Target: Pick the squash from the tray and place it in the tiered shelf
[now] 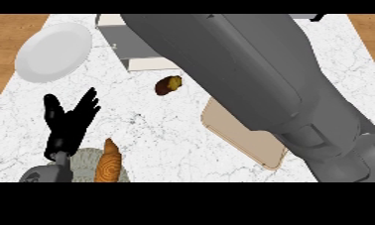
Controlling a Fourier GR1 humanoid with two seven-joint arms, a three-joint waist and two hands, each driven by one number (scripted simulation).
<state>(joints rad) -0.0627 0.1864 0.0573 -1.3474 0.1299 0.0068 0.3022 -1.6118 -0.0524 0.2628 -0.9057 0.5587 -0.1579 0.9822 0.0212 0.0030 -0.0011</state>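
Note:
My right forearm point(249, 75) stretches from the lower right up to the top edge, over the tiered shelf point(121, 38). Its hand is cut off at the top, so I cannot see whether it holds anything. The beige tray point(249, 142) lies partly under that arm, and its visible part is bare. A small brown and yellow vegetable point(168, 85), which may be the squash, lies on the counter between the shelf and the tray. My left hand point(67, 122) rests open at the lower left, fingers up.
A white plate point(51, 53) sits at the upper left on the marble counter point(154, 130). An orange-brown, bread-like item point(110, 163) lies at the bottom left beside my left wrist. Wooden floor shows past both of the counter's side edges.

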